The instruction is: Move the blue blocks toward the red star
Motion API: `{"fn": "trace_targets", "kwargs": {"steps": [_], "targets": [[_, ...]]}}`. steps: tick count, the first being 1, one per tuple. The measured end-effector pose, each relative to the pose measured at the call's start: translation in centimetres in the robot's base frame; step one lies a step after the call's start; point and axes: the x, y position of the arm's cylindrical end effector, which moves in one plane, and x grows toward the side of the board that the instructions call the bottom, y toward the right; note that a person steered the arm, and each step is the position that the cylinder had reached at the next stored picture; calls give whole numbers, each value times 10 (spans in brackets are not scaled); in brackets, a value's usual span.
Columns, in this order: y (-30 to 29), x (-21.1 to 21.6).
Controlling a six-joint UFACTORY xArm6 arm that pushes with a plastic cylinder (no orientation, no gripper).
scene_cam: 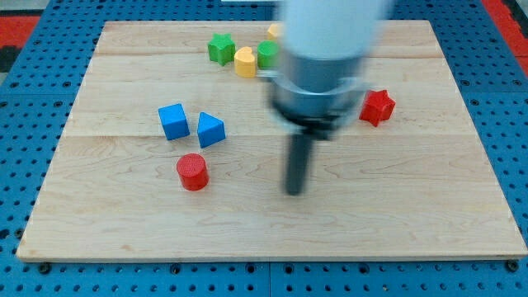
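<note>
The blue cube block (172, 121) and the blue triangular block (210, 129) sat just beside each other left of centre on the pale wooden board (124, 231), well apart from the red star block (377, 107) at the view's right. My tip (294, 191), a bare rod holding nothing, rested between them, nearer the view's bottom, right of a red cylinder block (192, 172).

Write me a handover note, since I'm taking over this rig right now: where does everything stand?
My tip: on bare board, touching no block, right of the blue pair.
Blue cube and blue triangular block: side by side, left of centre.
Red star: at the view's right, beyond the arm.
Done: nothing visible; the blues sit far from the star.
Left: push both blues rightward to the star.
</note>
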Motion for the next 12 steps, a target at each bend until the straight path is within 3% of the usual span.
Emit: {"fn": "trace_targets", "kwargs": {"steps": [1,3,4,6,7,8,10,11,12], "targets": [[-30,1],[-97,-92],[-117,-105],[68,-105],[110,-105],[8,-87],[-245,-104],[-173,-119],[-45,-119]]}}
